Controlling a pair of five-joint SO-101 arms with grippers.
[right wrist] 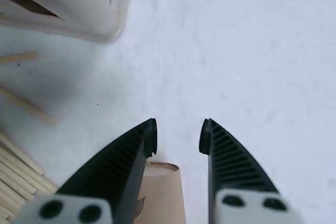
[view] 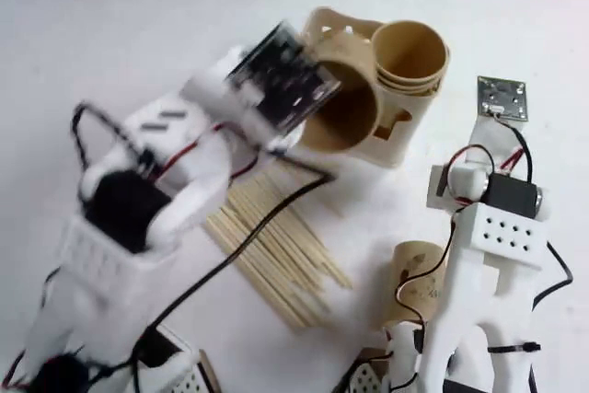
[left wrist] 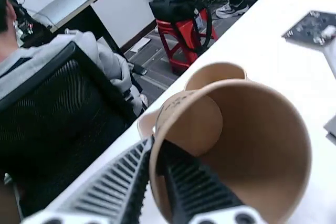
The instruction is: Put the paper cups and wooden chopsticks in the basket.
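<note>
White table (view: 138, 43), left gripper (left wrist: 156, 148) clamped on rim of paper cup (left wrist: 247, 145) at basket (view: 391, 140), right gripper (right wrist: 177, 136) parted over second cup (right wrist: 160, 192).

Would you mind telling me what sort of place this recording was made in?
Most likely a lab or office workroom: a white worktable, with a mesh office chair and a red stool on the floor beyond it.

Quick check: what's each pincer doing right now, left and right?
Left pincer: shut on the rim of a cup.
Right pincer: open, empty, close to a second cup.
</note>
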